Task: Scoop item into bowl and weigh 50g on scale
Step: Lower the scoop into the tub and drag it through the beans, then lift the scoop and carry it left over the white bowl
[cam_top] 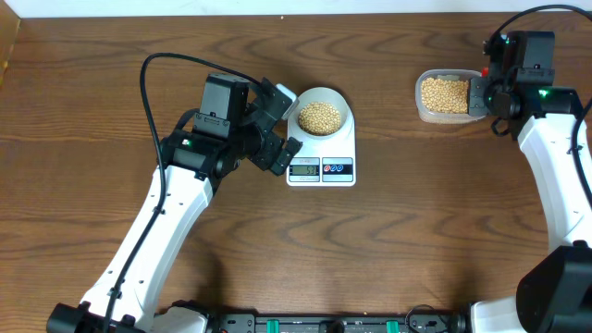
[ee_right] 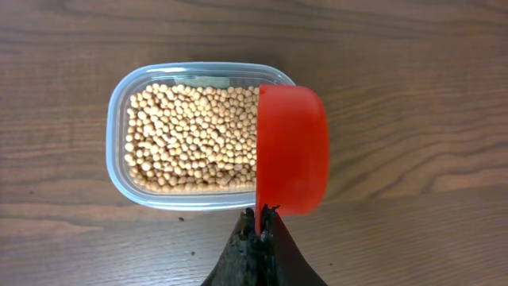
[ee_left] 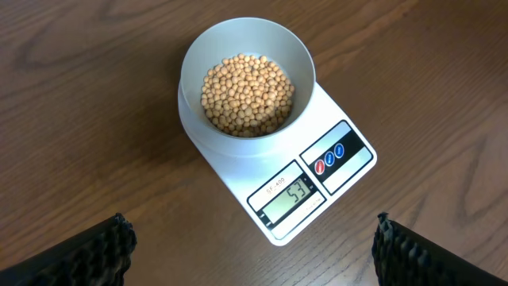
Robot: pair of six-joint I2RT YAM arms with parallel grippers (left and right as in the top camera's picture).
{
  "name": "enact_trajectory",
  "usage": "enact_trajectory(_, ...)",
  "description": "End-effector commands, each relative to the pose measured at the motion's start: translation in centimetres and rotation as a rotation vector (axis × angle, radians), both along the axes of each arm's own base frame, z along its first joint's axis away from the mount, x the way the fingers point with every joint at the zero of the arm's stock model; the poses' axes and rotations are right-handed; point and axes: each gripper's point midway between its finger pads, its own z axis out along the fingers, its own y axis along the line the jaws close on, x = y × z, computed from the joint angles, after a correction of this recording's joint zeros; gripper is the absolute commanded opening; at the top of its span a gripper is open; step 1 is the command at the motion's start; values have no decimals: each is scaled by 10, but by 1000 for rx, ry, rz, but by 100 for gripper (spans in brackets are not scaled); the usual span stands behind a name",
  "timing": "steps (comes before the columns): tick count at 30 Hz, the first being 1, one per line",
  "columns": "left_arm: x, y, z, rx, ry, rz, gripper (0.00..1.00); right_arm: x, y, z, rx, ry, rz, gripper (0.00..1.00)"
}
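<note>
A small round pale bowl (ee_left: 304, 63) stands upright on the flat white kitchen scale (ee_left: 238, 176), partly filled with tan-yellow soybeans (ee_left: 248, 94). The scale's grey display (ee_left: 287, 196), beside its coloured buttons (ee_left: 329, 159), reads 53.

We take this for a robotics lab bench, not a home kitchen. Two white jointed arms, the left arm (cam_top: 157, 236) and the right arm (cam_top: 555, 176), stand at the near edge of a dark wood-grain surface (cam_top: 92, 102), beside a black rail (cam_top: 305, 324) with green fittings. A black cable (cam_top: 146, 83) loops over the left one. The kitchen goods here are a digital scale (cam_top: 346, 146), a bowl (cam_top: 299, 108) of beans (cam_top: 320, 116), a clear tub (cam_top: 421, 100) and a red scoop.
</note>
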Motion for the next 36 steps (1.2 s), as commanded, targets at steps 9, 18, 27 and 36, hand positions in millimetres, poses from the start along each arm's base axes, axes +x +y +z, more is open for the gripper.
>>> enact_trajectory(9, 1, 1, -4, 9, 8, 3, 98, -1, -4, 6, -91, 1, 60, 1)
enact_trajectory(18, 0, 1, -4, 10, 9, 3, 98, 14, 53, 19, 238, -97, 177, 1)
enact_trajectory(27, 0, 1, -4, 10, 8, 3, 98, 12, 132, 59, 573, -203, 506, 1)
enact_trajectory(36, 0, 1, -4, 9, 8, 3, 98, 6, 175, 57, 559, -182, 556, 1)
